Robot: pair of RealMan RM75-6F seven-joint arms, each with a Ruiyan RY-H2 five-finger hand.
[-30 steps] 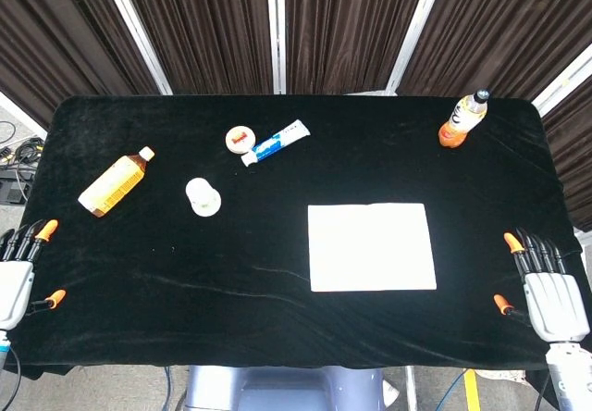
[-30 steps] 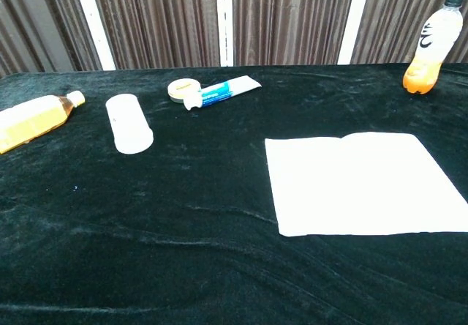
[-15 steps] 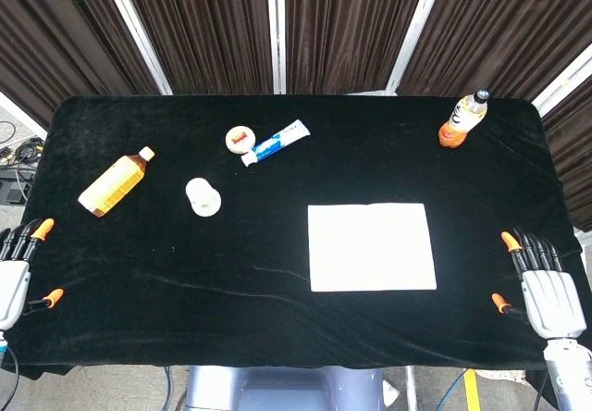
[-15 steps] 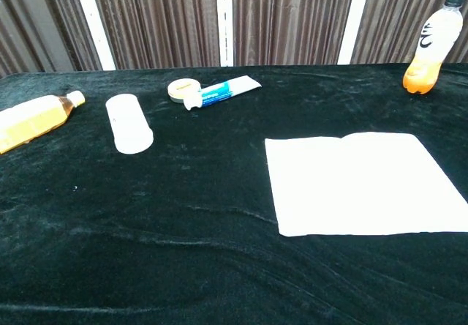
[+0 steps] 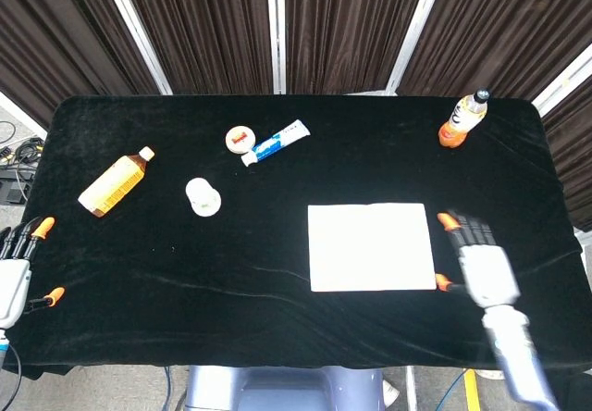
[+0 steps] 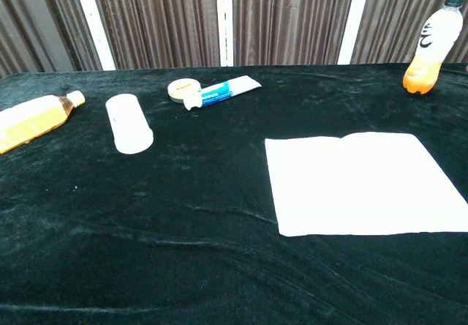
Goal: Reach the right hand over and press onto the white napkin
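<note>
The right hand [image 5: 483,261], fingers spread and empty, has swung in from the table's right edge to just beside the white napkin [image 5: 371,246], right of centre; pressing remains.

Moved inward from the table's right edge: right hand [image 5: 483,261], motion-blurred in the head view, now just beside the right edge of the white napkin [image 5: 371,246], near its front right corner. Previously well apart from the napkin, out at the right edge of the black table [image 5: 277,300]. Fingers spread, pointing toward the far edge, holding nothing. Cannot tell whether touching the napkin's edge. Not shifted: left hand [image 5: 14,277], off the front left corner as a second ago.
</note>
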